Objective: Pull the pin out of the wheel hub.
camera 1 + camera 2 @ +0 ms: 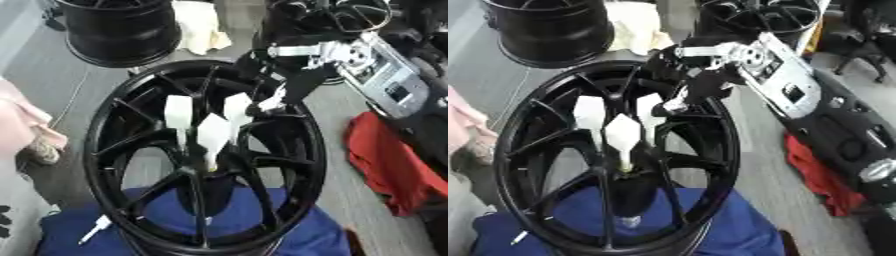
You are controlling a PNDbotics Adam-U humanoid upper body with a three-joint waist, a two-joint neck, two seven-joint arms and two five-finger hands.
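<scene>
Wheel hub, black and spoked, stands on a blue cloth; three white pins sit at its centre, just below the right hand, whose fingers are just beside one pin's top

Under my work a blue cloth lies spread on the grey floor. On my right a red cloth sits crumpled. Ahead to my left stands a second black rim, with a pale yellow cloth heaped just beside it. A small white piece rests on the blue cloth.
</scene>
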